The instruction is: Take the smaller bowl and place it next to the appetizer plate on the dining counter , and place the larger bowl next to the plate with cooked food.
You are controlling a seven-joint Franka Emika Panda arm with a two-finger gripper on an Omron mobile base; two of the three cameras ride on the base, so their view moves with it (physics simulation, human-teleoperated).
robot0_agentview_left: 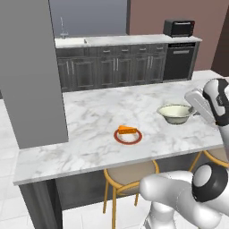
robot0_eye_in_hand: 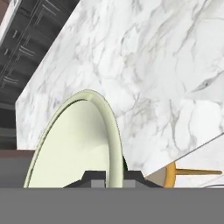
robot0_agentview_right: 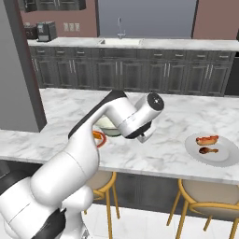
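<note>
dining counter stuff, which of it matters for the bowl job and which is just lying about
For the job:
- smaller bowl, held at its rim by the end effector
- appetizer plate
- plate with cooked food
- dining counter

Lying about:
- stools
- toaster oven
- coffee machine
- sink tap

The white arm reaches forward, elbow bent, its pincer [robot0_eye_in_hand: 107, 178] clamped tight

Smaller bowl [robot0_agentview_left: 175, 113], cream, upright above the dining counter [robot0_agentview_left: 89, 116] near appetizer plate [robot0_agentview_left: 128, 135].
</note>
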